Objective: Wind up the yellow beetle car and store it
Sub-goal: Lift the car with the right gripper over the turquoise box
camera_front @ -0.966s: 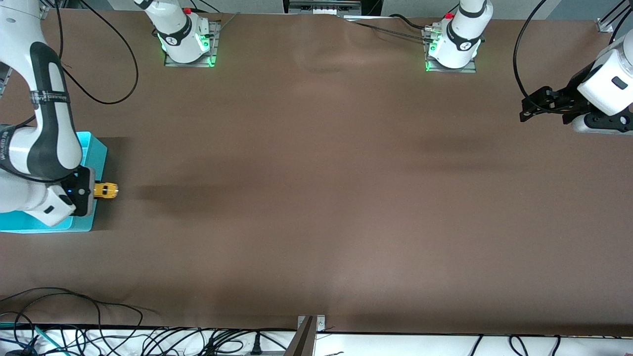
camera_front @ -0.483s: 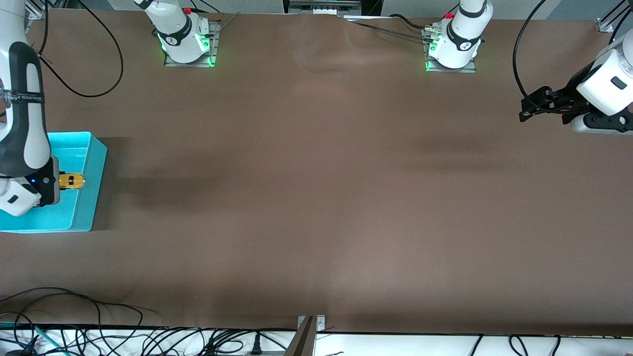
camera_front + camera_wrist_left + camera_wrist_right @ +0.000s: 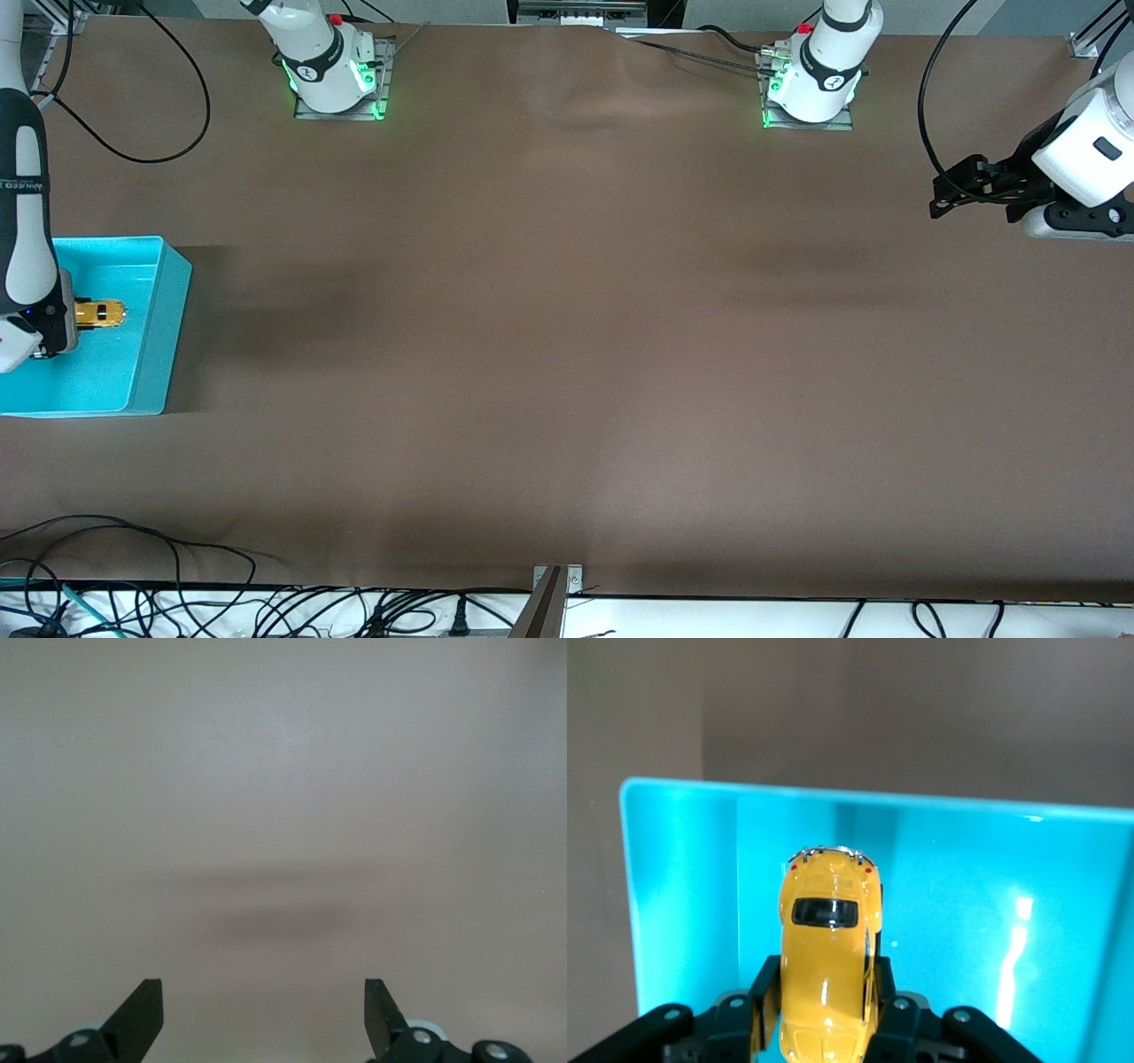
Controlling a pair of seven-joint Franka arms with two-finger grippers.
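A: Where is the yellow beetle car (image 3: 99, 314) right now?

B: Clamped in the right end effector (image 3: 824, 992), which hangs over the inside of the teal bin (image 3: 168, 292) at the right arm's end of the desk (image 3: 567, 354). In the right wrist view the two fingers (image 3: 764, 992) press on the car's flanks, one on each side, with most of the body sticking out ahead of them.

A: Why grip it by the sides?

B: My reading is that the flanks are the flattest faces on that rounded shell, so they give the pads something to bite on. It also leaves the wheels free underneath, so the car can be set down on them.

A: And why hold it over the bin, not above the bare desk?

B: The bin looks like the storage spot. With the car already inside the rim's outline and the bin wall ahead of its nose, letting go here should land it in the bin. I judge the storing step nearly done; whether the car touches the bin floor I cannot tell.

A: The other arm?

B: The left end effector (image 3: 952, 190) waits over bare desk at the left arm's end, fingers spread wide, holding nothing. It is well apart from the bin, so it stays out of the working arm's way.
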